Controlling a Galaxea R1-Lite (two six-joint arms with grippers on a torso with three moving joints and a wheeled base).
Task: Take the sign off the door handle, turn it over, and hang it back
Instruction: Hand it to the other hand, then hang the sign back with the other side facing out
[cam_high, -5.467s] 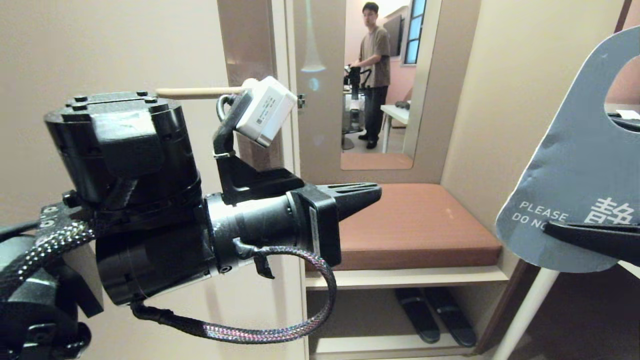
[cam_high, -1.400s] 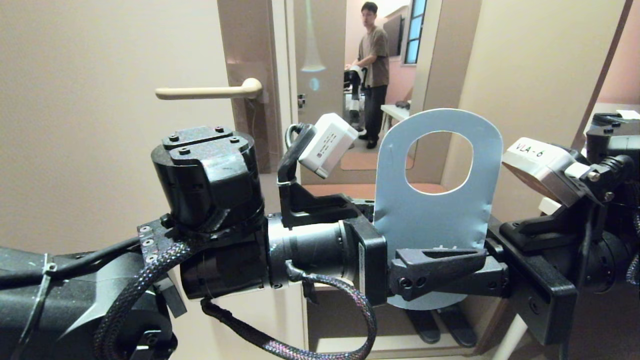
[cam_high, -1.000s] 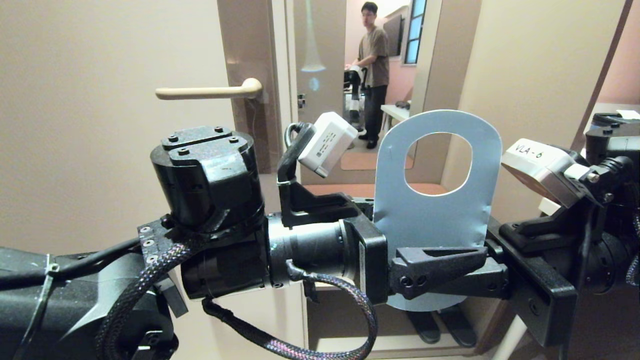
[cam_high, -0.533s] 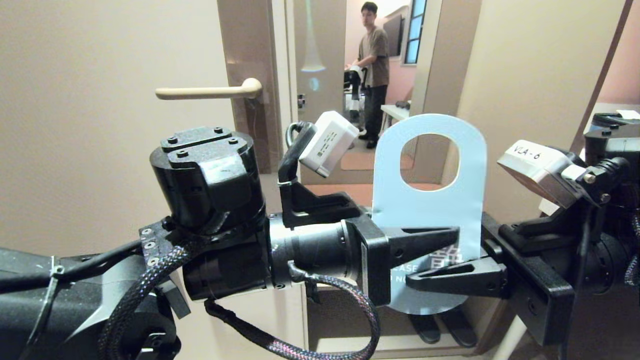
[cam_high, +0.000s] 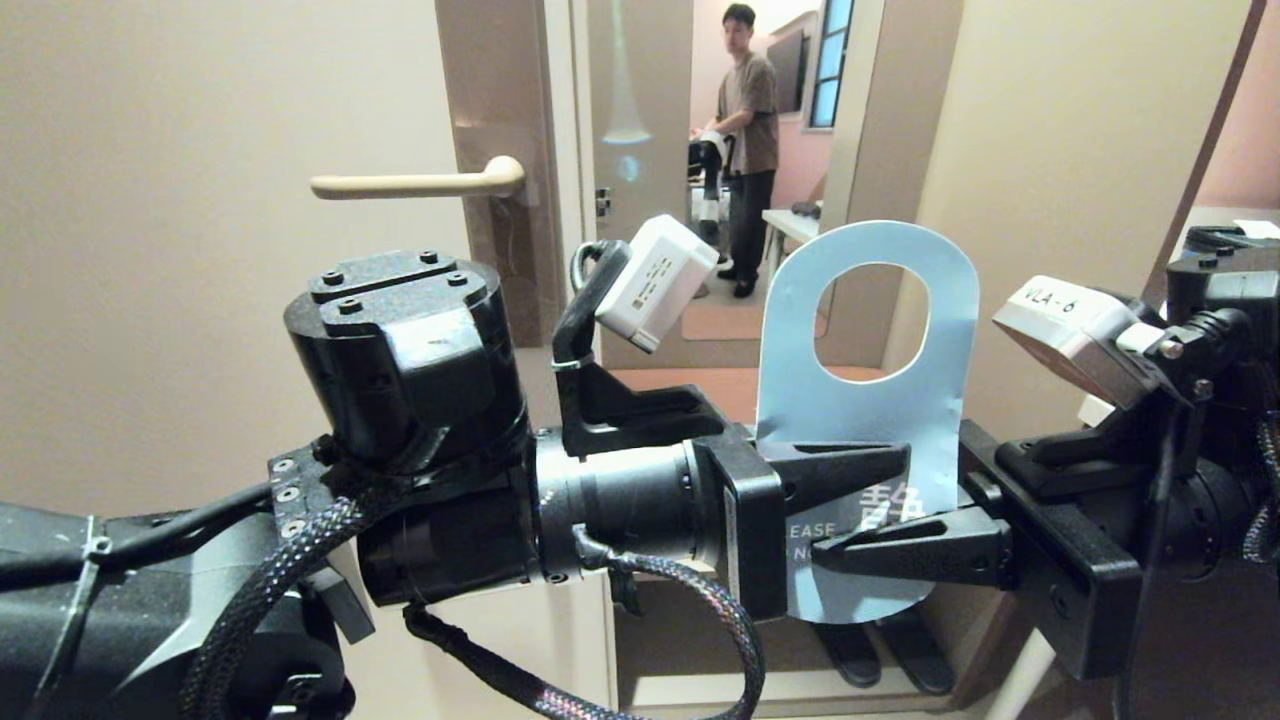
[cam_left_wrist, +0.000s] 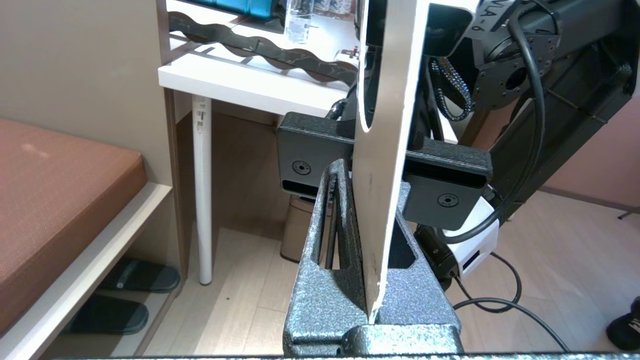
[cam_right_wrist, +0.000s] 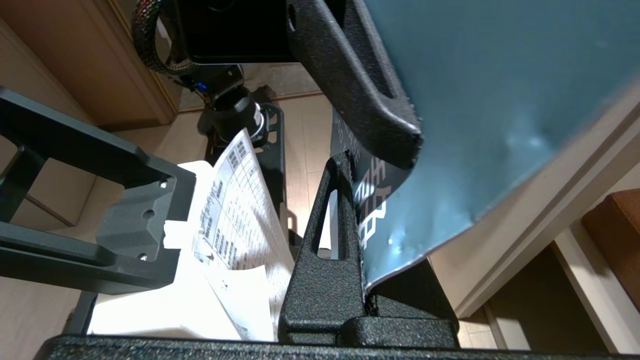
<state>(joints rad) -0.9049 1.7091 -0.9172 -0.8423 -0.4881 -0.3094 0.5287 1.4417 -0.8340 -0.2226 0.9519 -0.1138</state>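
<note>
Standing upright between the two black grippers, the flat blue card sign (cam_high: 868, 400) with its rounded top and big oval hole is pinched from both sides at once. The left gripper (cam_high: 880, 468) reaches in from the robot's left and has its fingers pressed together on the sign's lower part, just above the white printed lettering; the left wrist view shows the card edge-on, sandwiched tight between the textured fingers (cam_left_wrist: 334, 240). The right gripper (cam_high: 850, 550) comes in from the opposite side, slightly lower, and is likewise clamped onto the sign's lower part beside the lettering, its fingers (cam_right_wrist: 325, 260) closed against the blue face. The two sets of fingertips overlap, nearly touching, with the sign's hole rising clear above both. Well apart from the grippers, up and to the left beyond the left arm, the slim cream-beige door handle (cam_high: 415, 183) juts level from its brownish metal plate (cam_high: 500, 140), bare. A person (cam_high: 745, 140) is reflected in the wall mirror.
</note>
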